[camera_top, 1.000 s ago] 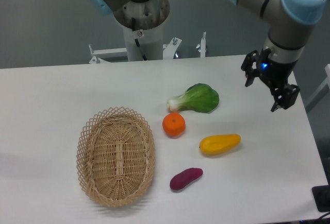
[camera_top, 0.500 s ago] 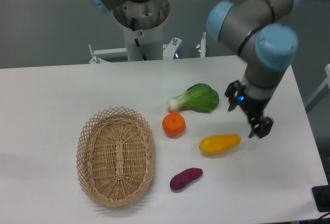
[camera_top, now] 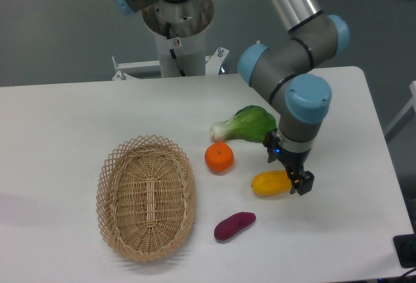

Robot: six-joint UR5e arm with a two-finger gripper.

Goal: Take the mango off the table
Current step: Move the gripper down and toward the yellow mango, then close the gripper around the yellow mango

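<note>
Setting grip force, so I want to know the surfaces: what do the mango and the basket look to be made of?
The mango looks smooth and slightly glossy, evenly yellow-orange, possibly a plastic replica; real fruit cannot be excluded. The basket looks like woven wicker: tan strands, open lattice rim, matte.

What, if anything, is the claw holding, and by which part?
Nothing yet. The open claw straddles the right end of the mango, which lies on the table.
</note>
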